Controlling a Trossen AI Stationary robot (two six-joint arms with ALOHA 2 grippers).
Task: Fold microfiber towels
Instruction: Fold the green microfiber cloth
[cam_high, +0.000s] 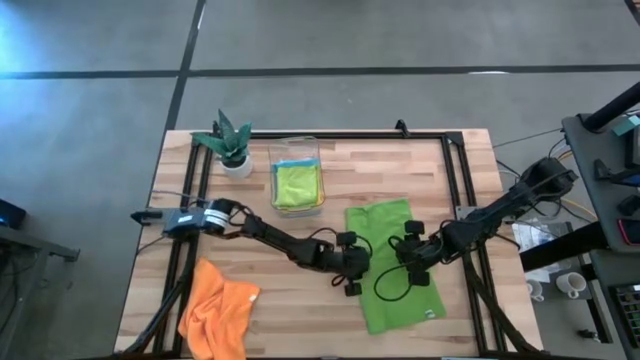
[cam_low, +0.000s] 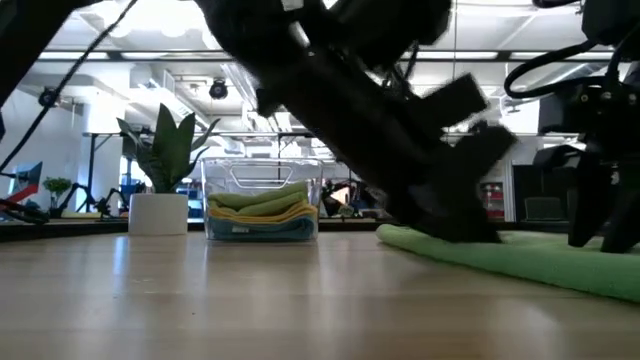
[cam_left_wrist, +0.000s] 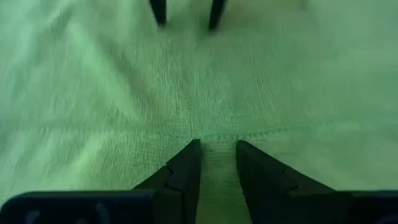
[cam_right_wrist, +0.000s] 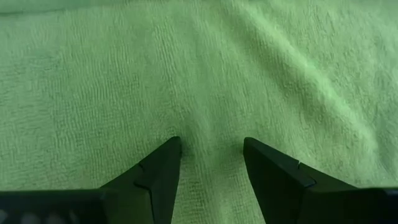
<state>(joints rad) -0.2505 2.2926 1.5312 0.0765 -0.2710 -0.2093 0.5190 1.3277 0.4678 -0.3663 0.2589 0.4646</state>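
- Towel (cam_high: 392, 262) in lime green – a flat, nubbly rectangle at about four o'clock on the table (cam_high: 330, 300).
- Left gripper (cam_left_wrist: 217, 147) and right gripper (cam_right_wrist: 211, 144) press down on it, jaws parted, pinching nothing.
- Orange towel (cam_high: 218, 305) lies crumpled at seven o'clock; wood-plank tabletop, concrete floor.

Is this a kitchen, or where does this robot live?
Probably a robot lab or workshop, not a kitchen. The wooden slatted table stands on a bare grey concrete floor, with loose cables and equipment racks beside it, and bright ceiling lights overhead.
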